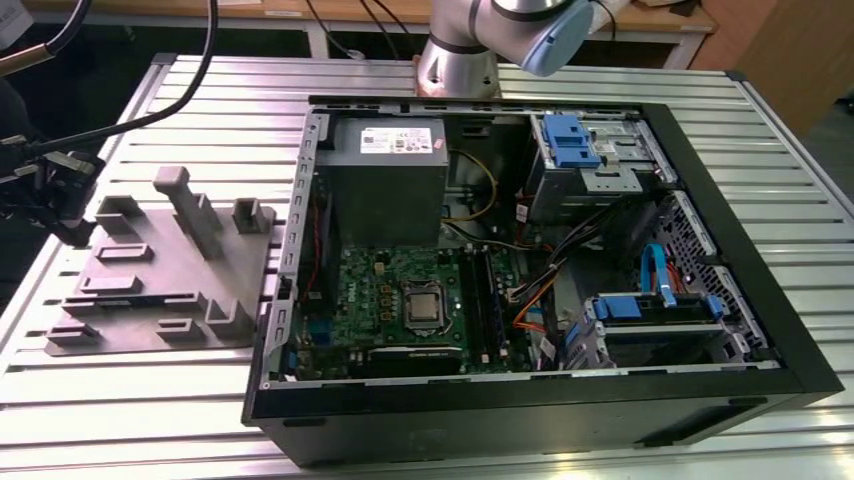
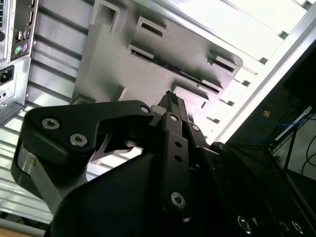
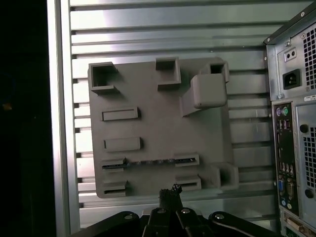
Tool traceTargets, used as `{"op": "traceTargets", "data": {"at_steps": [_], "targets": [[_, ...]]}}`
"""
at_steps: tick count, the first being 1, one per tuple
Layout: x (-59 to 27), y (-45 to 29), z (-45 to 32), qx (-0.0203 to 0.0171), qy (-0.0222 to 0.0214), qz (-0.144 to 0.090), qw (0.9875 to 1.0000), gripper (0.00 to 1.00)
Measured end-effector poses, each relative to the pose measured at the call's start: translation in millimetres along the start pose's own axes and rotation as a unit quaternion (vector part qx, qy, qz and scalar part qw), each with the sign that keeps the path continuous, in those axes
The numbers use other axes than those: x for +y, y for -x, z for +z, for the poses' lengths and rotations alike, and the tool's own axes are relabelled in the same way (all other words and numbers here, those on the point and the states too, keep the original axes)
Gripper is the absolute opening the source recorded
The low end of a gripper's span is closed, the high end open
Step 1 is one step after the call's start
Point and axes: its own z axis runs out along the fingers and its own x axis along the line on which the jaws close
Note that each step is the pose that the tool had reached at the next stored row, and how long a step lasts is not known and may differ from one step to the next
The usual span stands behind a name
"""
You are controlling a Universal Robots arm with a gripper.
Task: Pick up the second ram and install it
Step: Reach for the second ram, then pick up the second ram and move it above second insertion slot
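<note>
The memory stick [image 3: 148, 162] stands on edge between two holders of the grey tray [image 3: 148, 113], on the worktop [image 3: 148, 29] beside the computer case [image 3: 296, 123]. The end effector [image 3: 170, 191] hangs near the tray's edge, fingertips together and empty. Lowered while closed or off-line, it could strike the stick or holders.

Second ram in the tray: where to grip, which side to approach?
Grip the ram mid-span, pinching across its flat faces, coming straight down from above. It stands on edge in the tray, ends seated in slot blocks, so only the middle of its top edge is free.
</note>
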Motion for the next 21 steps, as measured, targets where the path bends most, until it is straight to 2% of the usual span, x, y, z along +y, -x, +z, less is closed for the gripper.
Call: {"op": "traceTargets", "data": {"at_steps": [15, 18, 21], "targets": [[0.2, -0.1, -0.1, -0.0003, 0.0, -0.001, 1.0, 0.1], [0.3, -0.2, 0.1, 0.0004, 0.0005, -0.019, 0.9998, 0.1], [0.2, -0.1, 0.5, 0.0014, 0.0005, -0.046, 0.999, 0.1]]}}
